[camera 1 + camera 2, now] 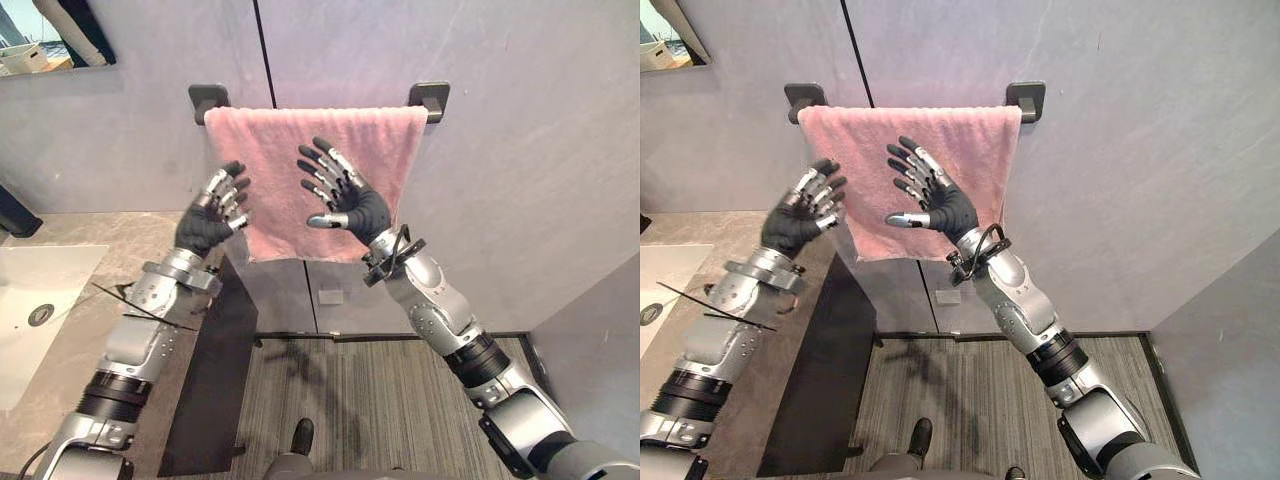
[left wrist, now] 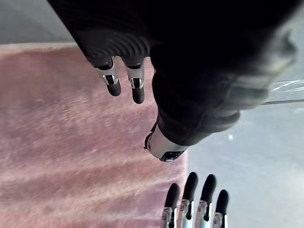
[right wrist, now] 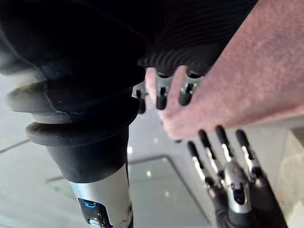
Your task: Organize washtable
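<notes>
On the grey wall (image 1: pixel 520 150) before us, the pink towel (image 1: pixel 290 150) hangs between two black brackets (image 1: pixel 430 97). We hold our left robot hand (image 1: pixel 208 225) up by the towel's left edge and our right robot hand (image 1: pixel 355 208) in front of its middle. Both have their fingers spread and straight, grasping nothing. Beside our left arm lies the bench (image 1: pixel 100 228) with its white sink (image 1: pixel 20 290).
</notes>
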